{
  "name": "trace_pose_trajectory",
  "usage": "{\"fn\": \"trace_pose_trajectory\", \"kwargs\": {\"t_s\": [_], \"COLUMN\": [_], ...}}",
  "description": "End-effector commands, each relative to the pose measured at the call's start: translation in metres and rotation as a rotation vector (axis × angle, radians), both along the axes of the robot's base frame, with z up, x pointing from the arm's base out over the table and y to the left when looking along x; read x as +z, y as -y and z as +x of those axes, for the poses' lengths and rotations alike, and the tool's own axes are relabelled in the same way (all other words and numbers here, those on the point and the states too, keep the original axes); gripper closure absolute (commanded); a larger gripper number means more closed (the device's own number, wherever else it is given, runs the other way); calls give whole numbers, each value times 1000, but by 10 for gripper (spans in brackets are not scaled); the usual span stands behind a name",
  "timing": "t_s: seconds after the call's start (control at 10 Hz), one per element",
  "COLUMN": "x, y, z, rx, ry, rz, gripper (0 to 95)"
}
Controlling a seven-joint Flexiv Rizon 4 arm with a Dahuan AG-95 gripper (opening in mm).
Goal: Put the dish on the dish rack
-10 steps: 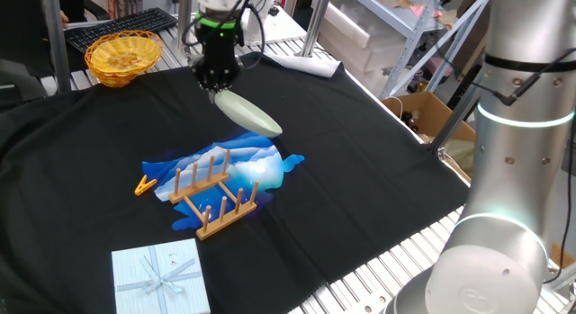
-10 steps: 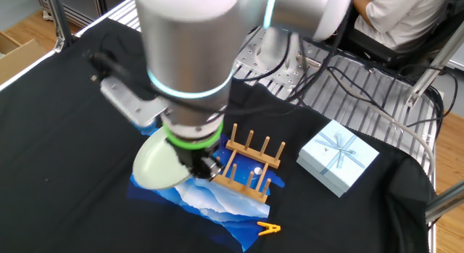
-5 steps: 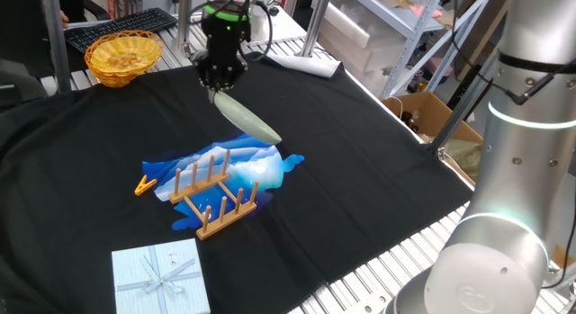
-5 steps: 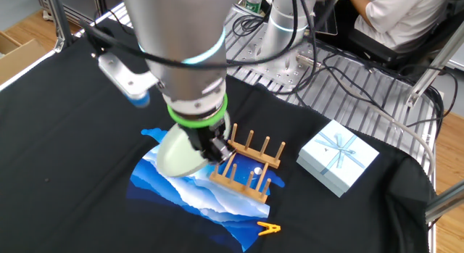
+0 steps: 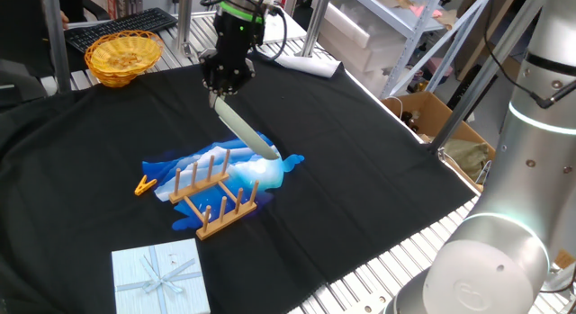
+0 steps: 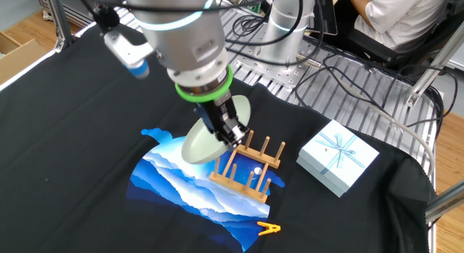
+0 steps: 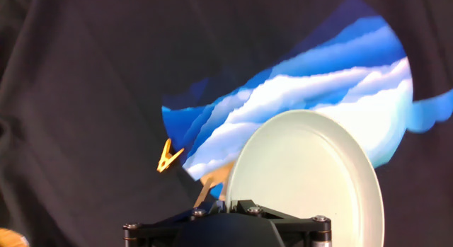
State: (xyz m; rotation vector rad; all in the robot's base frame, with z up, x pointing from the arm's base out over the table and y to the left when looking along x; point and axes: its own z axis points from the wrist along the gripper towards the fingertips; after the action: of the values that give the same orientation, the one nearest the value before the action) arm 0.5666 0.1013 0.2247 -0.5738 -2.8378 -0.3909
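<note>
My gripper (image 5: pixel 219 94) is shut on the rim of the pale green-white dish (image 5: pixel 245 133) and holds it on edge, tilted, in the air. The dish hangs just behind and above the small wooden dish rack (image 5: pixel 212 197), which stands on a blue and white mat. In the other fixed view the dish (image 6: pixel 206 139) hangs just left of the rack (image 6: pixel 250 168), its lower edge close to the rack's near pegs. In the hand view the dish (image 7: pixel 308 180) fills the lower right and hides most of the rack; the gripper (image 7: pixel 226 204) clamps its edge.
A blue and white mat (image 5: pixel 261 170) lies under the rack. An orange clothespin (image 5: pixel 144 184) lies left of it. A pale blue gift box (image 5: pixel 160 278) sits at the front left. A yellow wicker basket (image 5: pixel 122 55) stands at the back left. Black cloth covers the table.
The gripper has carried the dish toward the rack and turned it a little further on edge.
</note>
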Motion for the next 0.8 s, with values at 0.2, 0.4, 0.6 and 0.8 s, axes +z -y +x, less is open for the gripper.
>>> {"fn": "trace_pose_trajectory", "kwargs": {"t_s": [0.2, 0.4, 0.6, 0.8], "x": [1, 1, 1, -2], "y": [-1, -1, -1, -4], "z": [0, 1, 1, 3], "rx": [-36, -41, -33, -20], "ry": [-23, -24, -20, -18], "rz": [61, 58, 51, 30], "gripper": [950, 950, 950, 950]}}
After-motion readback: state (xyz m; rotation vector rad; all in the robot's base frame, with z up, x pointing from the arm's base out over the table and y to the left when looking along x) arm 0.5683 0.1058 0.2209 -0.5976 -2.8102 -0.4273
